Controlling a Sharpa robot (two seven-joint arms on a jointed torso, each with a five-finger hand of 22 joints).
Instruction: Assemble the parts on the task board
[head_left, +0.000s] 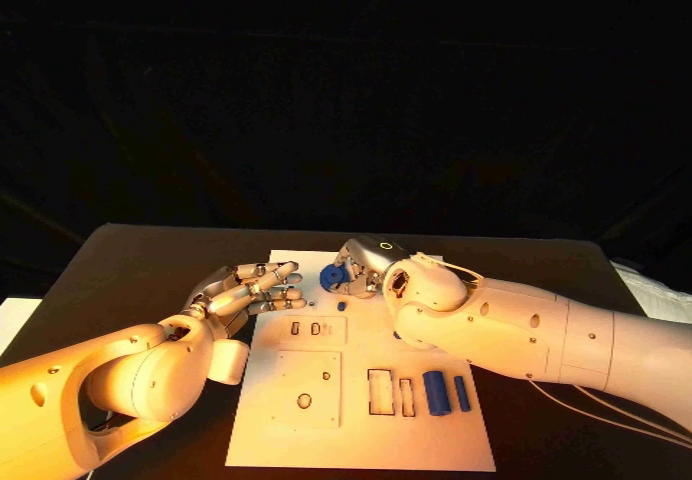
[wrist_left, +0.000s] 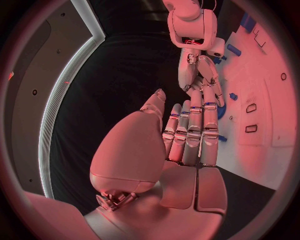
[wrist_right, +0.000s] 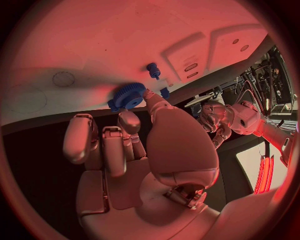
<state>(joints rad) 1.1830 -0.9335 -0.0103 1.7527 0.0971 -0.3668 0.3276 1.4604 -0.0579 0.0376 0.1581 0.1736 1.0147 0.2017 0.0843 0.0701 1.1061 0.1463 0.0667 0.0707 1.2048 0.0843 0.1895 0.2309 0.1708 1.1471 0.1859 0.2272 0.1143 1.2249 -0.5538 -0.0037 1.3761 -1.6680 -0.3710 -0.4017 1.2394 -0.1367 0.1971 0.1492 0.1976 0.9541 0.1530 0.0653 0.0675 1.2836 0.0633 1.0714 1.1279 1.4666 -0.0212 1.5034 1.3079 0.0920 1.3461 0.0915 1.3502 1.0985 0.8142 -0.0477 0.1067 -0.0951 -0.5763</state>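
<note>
- While the right hand (head_left: 372, 268) hovers over the far end of the task board (head_left: 361, 440), I see it opening to let go of a blue gear (wrist_right: 127, 96) that rests on the board, the other fingers curled beside it; the head view puts the gear (head_left: 333, 275) on the board, just inside its far edge.
- My left hand (head_left: 248, 290) holds nothing: its fingers are stretched out nearly straight and slightly apart, held over the board's left far corner, close to the right hand's fingers.
- In the right wrist view a small blue peg (wrist_right: 153, 70) stands on the board just past the gear, beside a raised block with slots; the gear is set down beside that peg, not on it.
- Two blue bars (head_left: 436, 393) lie near the board's right near side, next to open rectangular slots, well apart from both hands.
- Risk one: the pinch catches only the gear's rim, so it may tilt or slip loose as I lower it.
- Risk two: if the bore misses the peg, the gear could jam on it at an angle or knock it over.
- Risk three: the two hands are so near that moving either could bump the other and jog the gear.
</note>
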